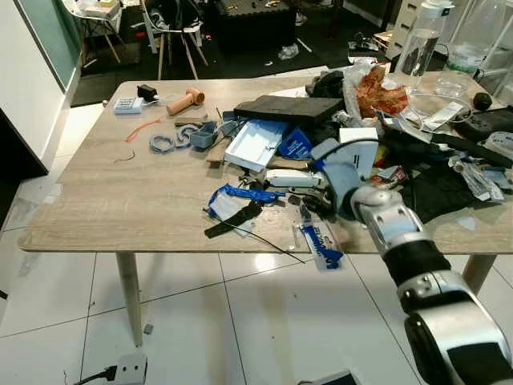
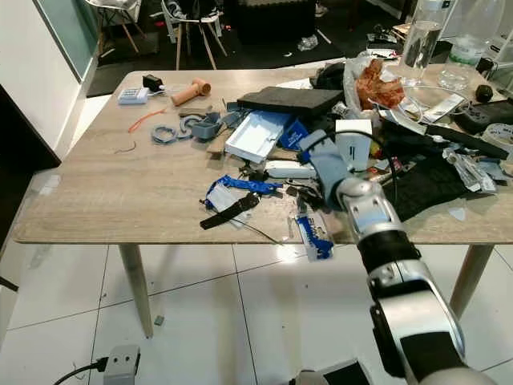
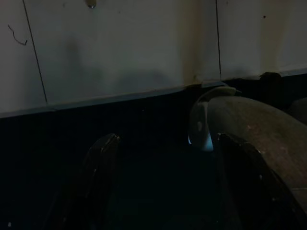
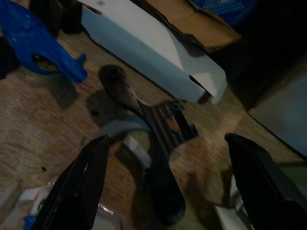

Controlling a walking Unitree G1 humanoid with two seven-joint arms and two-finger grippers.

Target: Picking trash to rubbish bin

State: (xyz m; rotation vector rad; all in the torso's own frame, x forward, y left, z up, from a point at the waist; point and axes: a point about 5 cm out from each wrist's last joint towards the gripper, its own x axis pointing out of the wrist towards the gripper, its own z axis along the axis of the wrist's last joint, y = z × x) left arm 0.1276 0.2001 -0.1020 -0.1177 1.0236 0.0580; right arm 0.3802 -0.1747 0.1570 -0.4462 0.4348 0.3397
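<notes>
Trash litters the wooden table point(image 1: 120, 200). My right gripper point(image 4: 168, 143) is open and hovers low over a dark, ribbed strap-like piece point(image 4: 153, 124) on the table top. Beside that piece lie a long white box point(image 4: 148, 52) and a blue plastic piece point(image 4: 43, 43). In the head views the right gripper point(image 1: 309, 199) sits near the table's front edge, right of the blue plastic piece point(image 1: 240, 192) and just behind a blue-and-white wrapper point(image 1: 321, 241). A black strap point(image 1: 232, 220) lies just left of it. My left gripper point(image 3: 165, 143) hangs idle in the dark, fingers apart.
Behind the gripper lie an open white-and-blue box point(image 1: 255, 144), a flat black box point(image 1: 288, 108), an orange crumpled bag point(image 1: 381, 92), a clear bottle point(image 1: 418, 40) and black gear at the right point(image 1: 449, 184). Grey rings point(image 1: 164, 142) and a tan handle point(image 1: 186, 100) lie far left. Chairs point(image 1: 172, 32) stand beyond.
</notes>
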